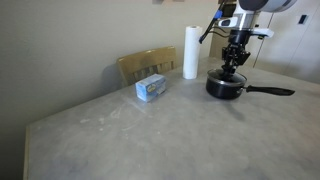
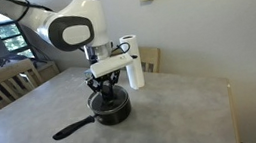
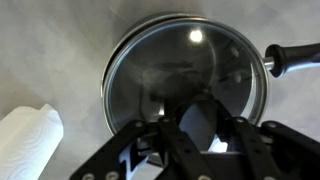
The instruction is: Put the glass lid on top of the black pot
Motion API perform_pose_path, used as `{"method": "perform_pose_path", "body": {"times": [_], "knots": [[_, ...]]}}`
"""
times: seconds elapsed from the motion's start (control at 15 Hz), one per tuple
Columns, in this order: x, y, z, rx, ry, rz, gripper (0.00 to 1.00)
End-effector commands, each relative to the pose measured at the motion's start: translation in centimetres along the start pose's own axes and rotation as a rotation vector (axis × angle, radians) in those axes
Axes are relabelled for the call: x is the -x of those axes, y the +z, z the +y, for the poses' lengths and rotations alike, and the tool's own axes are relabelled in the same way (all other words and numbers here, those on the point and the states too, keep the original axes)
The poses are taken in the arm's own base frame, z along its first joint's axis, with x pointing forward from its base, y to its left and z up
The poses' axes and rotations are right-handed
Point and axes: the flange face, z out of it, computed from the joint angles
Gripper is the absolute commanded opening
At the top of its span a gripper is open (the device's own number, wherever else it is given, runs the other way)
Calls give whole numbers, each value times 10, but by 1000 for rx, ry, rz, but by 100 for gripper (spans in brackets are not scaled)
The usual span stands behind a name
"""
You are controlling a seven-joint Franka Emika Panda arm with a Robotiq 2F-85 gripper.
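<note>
On the far right of the table in an exterior view, we have the black pot, with the pot handle pointing right. The glass lid sits on the pot. In the wrist view its metal rim sits off the pot's edge at the upper left. The gripper hangs straight over the lid's centre, fingertips down at lid level.

In the wrist view the gripper fills the bottom edge, with a dark shape between the fingers. That shape is the knob, but we can't tell whether the jaws clamp it or stand clear of it.

From the opposite side the gripper hides the top of the pot, and the handle runs to the near left. The arm comes in from the far left.

The white paper towel roll stands upright just beyond the pot, not touching it. The wrist view shows the roll at lower left. A blue box lies left of the pot, well apart, near a wooden chair at the table's far edge.
</note>
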Motion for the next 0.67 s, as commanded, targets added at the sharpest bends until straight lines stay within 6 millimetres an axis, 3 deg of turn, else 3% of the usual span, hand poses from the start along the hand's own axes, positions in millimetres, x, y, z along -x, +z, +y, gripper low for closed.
{"method": "perform_pose_path", "body": {"times": [0.0,0.6], "knots": [[5,-9,-22,-21,-57,-14,15],[13,-14,-24,13,-97,-64,15]]}}
